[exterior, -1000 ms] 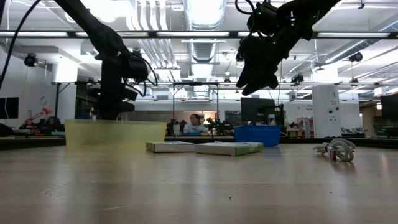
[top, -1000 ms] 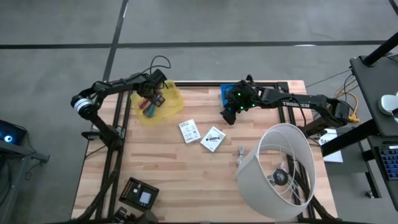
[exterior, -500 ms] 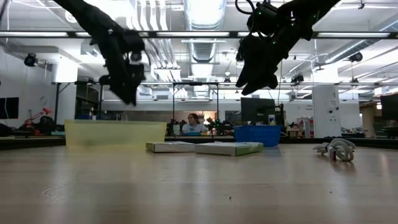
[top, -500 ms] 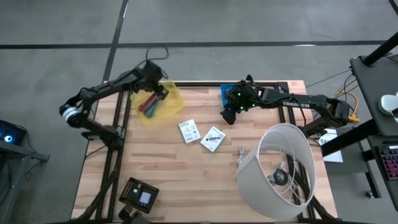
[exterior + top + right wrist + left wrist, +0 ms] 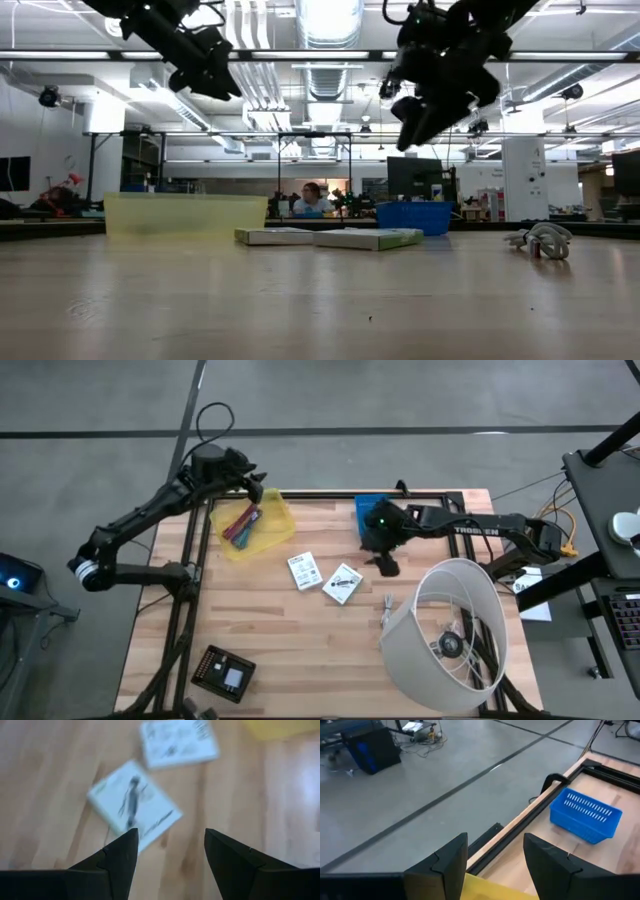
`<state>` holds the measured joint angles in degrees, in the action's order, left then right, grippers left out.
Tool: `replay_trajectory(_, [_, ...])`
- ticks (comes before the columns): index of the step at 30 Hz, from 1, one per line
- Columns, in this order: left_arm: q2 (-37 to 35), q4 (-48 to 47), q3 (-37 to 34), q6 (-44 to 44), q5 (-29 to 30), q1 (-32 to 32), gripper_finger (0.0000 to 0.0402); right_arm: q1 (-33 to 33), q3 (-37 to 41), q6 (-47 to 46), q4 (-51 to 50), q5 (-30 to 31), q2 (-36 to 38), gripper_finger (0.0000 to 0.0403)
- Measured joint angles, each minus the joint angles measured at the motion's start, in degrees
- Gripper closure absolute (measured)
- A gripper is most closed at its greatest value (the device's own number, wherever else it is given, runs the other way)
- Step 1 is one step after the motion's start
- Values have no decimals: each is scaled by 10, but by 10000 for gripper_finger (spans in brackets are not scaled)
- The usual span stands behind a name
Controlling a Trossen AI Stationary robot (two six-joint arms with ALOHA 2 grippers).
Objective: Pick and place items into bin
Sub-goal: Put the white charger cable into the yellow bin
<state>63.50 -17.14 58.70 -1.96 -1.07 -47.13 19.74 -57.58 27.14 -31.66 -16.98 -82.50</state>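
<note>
inside yellow bin (image 5: pixel 272 536) — teal, purple, magenta tools (image 5: pixel 241 524)

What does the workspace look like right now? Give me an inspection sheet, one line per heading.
Surface: wooden table, black frame along the edges.
Job's things: two white packets lie flat mid-table; slim coloured tools already in the yellow bin; bundled light-grey cable beside the lampshade.
Clutter: white lampshade on its side; black square device at the near edge; blue basket at the far edge.
Grippers: left tool open, empty, raised past the bin's far edge; right tool open, empty, above the table beside the packets.
Cables: black loop on the left arm; cord inside the lampshade.
Surroundings: grey floor; a person seated far behind the table.
</note>
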Motion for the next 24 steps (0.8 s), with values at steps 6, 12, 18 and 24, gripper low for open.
replay_trajectory(6, [-6, -4, -7, 0, -3, 0, 226, -16, 4, 75, -103, 5, 0, 188])
replay_trajectory(12, [2, -6, -11, 0, -3, 0, 226, -34, 22, 111, -129, 6, -1, 188])
replay_trajectory(18, [8, -5, -11, 0, -3, 0, 226, -57, 68, 139, -129, 6, -1, 188])
replay_trajectory(24, [9, -5, -11, 0, -3, 0, 226, -79, 112, 163, -126, 6, -1, 188])
